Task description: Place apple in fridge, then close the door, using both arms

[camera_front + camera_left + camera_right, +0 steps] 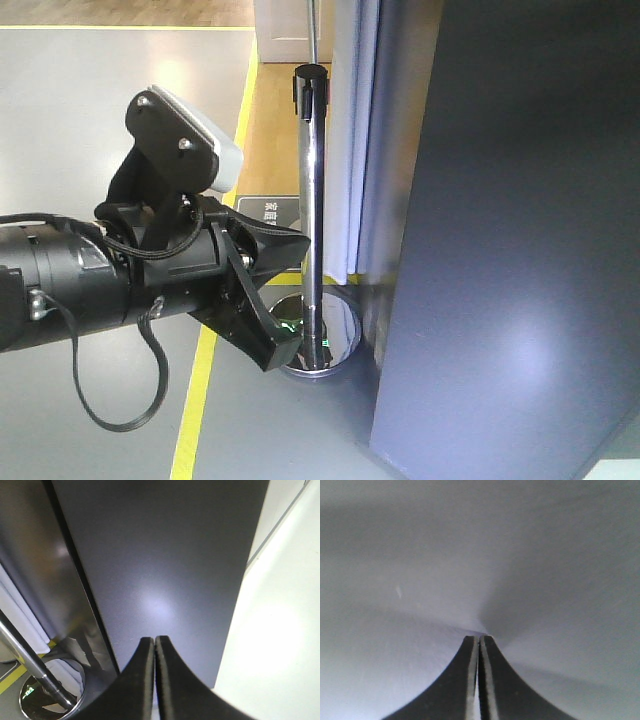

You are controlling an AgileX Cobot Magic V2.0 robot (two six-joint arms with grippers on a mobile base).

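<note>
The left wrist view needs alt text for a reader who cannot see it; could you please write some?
A shut black claw points at the fridge's flat dark grey door, which fills most of the picture. A chrome post on a round base stands at lower left, and pale floor runs along the right.

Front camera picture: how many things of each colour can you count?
Black: 1, the left gripper
Dark grey: 1, the fridge
Silver: 1, the shiny post
White: at least 2, the curtain and the gripper's cap
Yellow: 1, the floor line
Total: at least 6
</note>
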